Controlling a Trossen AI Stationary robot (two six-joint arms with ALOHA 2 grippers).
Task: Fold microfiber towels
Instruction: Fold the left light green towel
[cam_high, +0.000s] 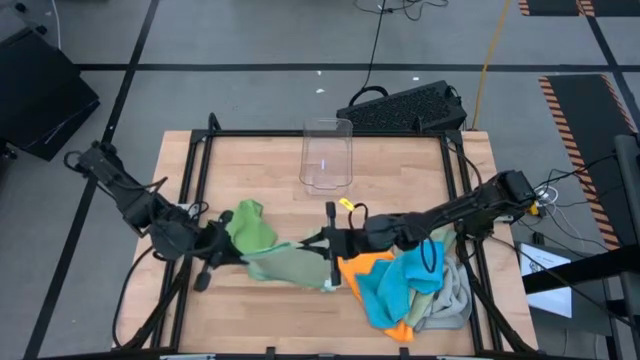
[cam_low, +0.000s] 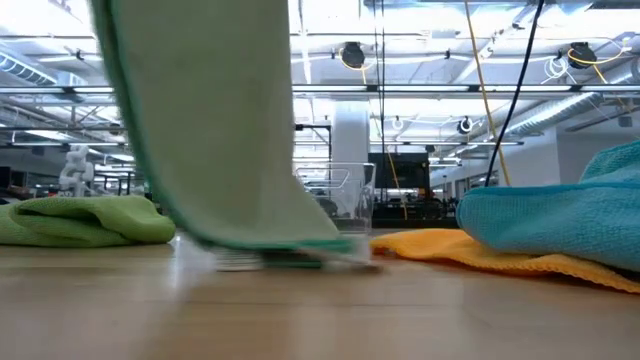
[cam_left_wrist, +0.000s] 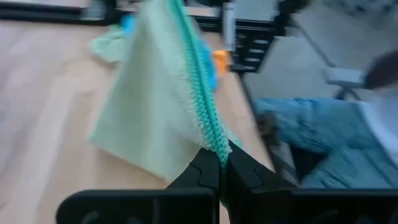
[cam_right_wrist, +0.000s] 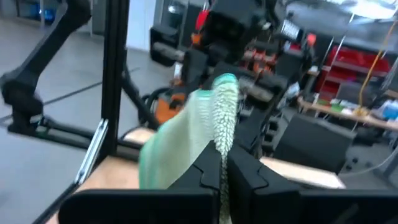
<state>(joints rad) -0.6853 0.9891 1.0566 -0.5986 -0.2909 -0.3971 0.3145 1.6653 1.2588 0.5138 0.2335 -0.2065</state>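
In the high view the left arm reaches from the left edge toward lower centre, its left gripper (cam_high: 232, 250) with fingers (cam_left_wrist: 200, 171) pressed together. The right arm stretches in from the right edge, its right gripper (cam_high: 322, 243) likewise pinched closed, fingers (cam_right_wrist: 208, 167) meeting.

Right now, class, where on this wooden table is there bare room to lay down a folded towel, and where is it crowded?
Free: the bare wood of the wooden table left of the clear plastic bin, and right of it. Crowded: the near right, piled with orange, blue and light grey towels, and the middle, where both shut grippers hold the sage green towel beside the bright green towel.
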